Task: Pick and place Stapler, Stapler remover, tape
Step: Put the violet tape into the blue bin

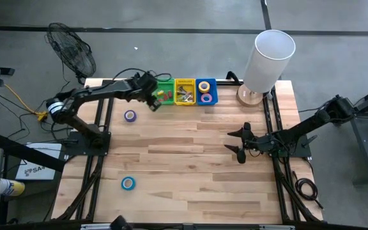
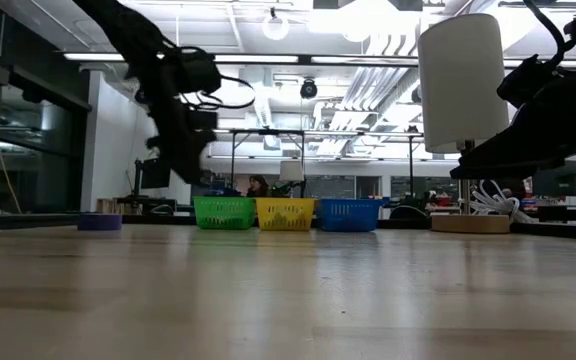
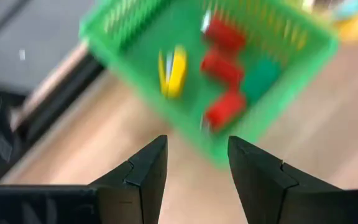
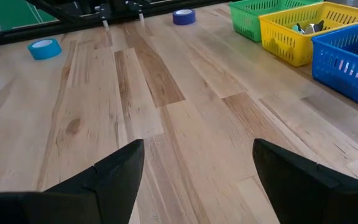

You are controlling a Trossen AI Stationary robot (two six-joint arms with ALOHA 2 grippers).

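Staplers (image 3: 224, 87) lie in the green basket (image 3: 272, 127) beside your left tool (image 3: 194, 163), jaws parted and empty, so lift straight clear before heading for the purple tape (image 1: 130, 115) nearby.

Left hand (image 3: 194, 168) parted, empty, beside green basket (image 3: 135, 34) — red, yellow, perhaps teal items (image 3: 222, 68) inside

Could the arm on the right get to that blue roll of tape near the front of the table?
Probably, if it stretches that far: the right gripper is open and empty, and only bare table lies between it and the blue tape roll.
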